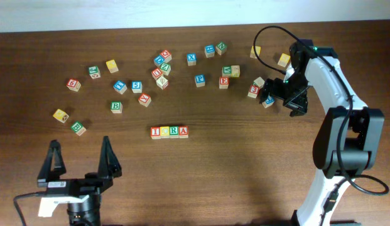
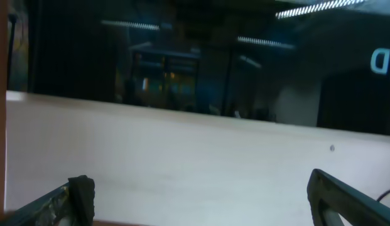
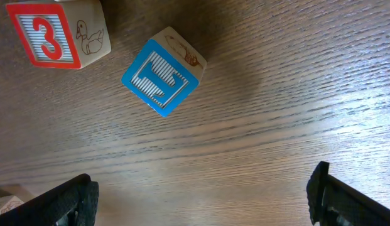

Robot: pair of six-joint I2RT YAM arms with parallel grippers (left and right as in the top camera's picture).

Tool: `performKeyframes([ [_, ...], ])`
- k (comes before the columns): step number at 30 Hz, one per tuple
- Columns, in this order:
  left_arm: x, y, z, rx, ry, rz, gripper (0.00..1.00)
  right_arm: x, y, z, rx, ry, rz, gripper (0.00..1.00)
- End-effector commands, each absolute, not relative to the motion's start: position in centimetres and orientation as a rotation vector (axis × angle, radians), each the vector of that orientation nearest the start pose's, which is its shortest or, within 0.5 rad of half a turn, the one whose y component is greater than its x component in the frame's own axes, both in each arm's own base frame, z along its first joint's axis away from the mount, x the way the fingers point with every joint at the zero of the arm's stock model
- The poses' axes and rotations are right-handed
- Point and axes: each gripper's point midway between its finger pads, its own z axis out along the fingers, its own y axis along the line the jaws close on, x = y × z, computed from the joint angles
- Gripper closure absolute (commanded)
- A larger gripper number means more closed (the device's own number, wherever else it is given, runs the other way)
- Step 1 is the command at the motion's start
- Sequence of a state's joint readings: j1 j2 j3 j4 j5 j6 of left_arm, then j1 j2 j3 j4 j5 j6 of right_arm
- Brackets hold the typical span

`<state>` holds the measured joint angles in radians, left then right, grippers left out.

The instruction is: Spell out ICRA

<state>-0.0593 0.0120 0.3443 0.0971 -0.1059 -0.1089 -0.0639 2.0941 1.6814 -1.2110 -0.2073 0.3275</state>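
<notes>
ICRA row (image 1: 169,132), long axis left-right

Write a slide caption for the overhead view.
Four ICRA cubes lined up mid-table; left tool and right tool open.

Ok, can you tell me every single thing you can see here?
Word row: four blocks, wood with coloured letters, touching side by side, middle of table.
Loose blocks: about twenty-five, red, blue, green, yellow, scattered over the far half.
Blue block: one of those, below the right hand, beside the red 3 block.
Table: one, dark brown wood.
Left hand: one, black, open, empty, near edge.
Right hand: one, black, open, empty, on the white arm at right.
</notes>
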Motion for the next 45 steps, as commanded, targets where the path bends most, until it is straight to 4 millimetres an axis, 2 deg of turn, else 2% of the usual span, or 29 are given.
performKeyframes([
  [1, 18.8, 0.9, 36.0, -0.130, 1.113, -0.082, 0.01, 39.3, 0.8, 6.6, 0.609, 3.117, 0.309, 0.02],
  [7, 18.8, 0.9, 35.9, -0.130, 1.114, -0.083, 0.01, 39.3, 0.8, 6.6, 0.610, 3.117, 0.309, 0.02],
  [14, 19.7, 0.8, 34.6, -0.130, 1.121, -0.082, 0.01, 39.3, 0.8, 6.6, 0.610, 3.117, 0.309, 0.02],
  [20, 21.2, 0.8, 31.5, -0.130, 1.183, -0.076, 0.01, 39.3, 0.8, 6.6, 0.609, 3.117, 0.309, 0.02],
  [21, 21.7, 0.7, 30.3, -0.130, 1.209, -0.074, 0.01, 39.3, 0.8, 6.6, 0.609, 3.117, 0.309, 0.02],
  [23, 22.1, 0.7, 29.3, -0.130, 1.231, -0.072, 0.01, 39.3, 0.8, 6.6, 0.610, 3.117, 0.309, 0.02],
  [37, 24.2, 0.5, 21.9, -0.128, 1.388, -0.059, 0.01, 39.3, 0.8, 6.6, 0.610, 3.116, 0.309, 0.02],
  [42, 24.3, 0.4, 21.4, -0.124, 1.410, -0.062, 0.01, 39.3, 0.8, 6.6, 0.610, 3.116, 0.309, 0.02],
  [45, 24.5, 0.4, 20.0, -0.123, 1.467, -0.056, 0.01, 39.3, 0.8, 6.6, 0.610, 3.117, 0.309, 0.02],
])
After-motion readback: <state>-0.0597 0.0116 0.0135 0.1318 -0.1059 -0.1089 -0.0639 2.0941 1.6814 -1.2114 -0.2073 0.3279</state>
